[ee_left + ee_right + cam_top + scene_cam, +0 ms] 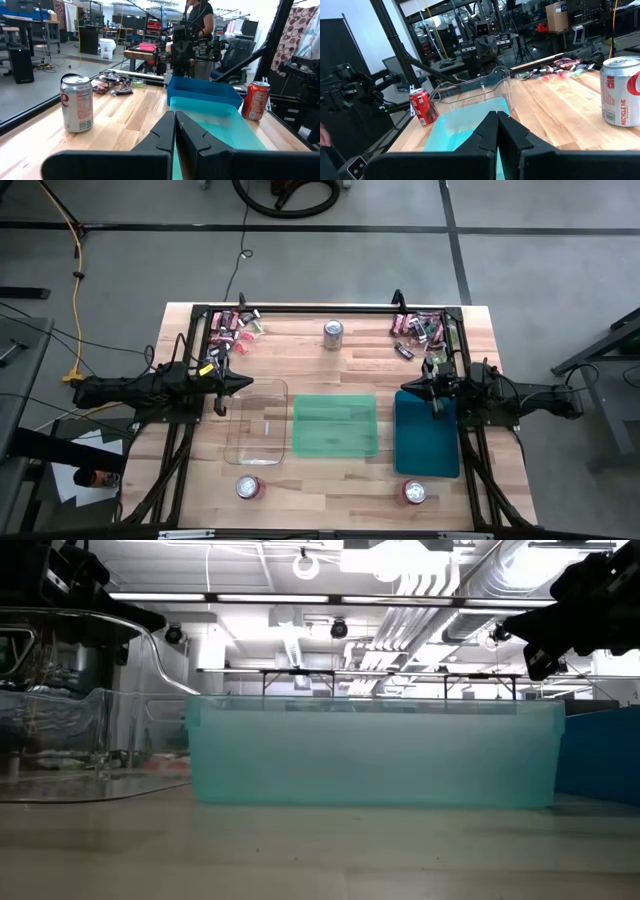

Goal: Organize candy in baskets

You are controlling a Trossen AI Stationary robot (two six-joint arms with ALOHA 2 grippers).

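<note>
Table: you see a light wooden table (330, 370).
Baskets: clear basket (256, 423), green basket (335, 425), teal-blue basket (426, 434) in one row.
Candy: left candy pile (232, 328), right candy pile (420, 328) at your far corners.
Cans: silver can (333, 333); red cans (248, 487) at near edge.

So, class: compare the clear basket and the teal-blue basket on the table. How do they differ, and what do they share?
The clear basket is see-through, showing the wood beneath; the teal-blue basket is solid and opaque. The clear basket sits at the left end of the row beside the left gripper; the teal-blue basket sits at the right end, below the right gripper. Both are shallow rectangles of similar size, and neither shows any candy inside.
</note>
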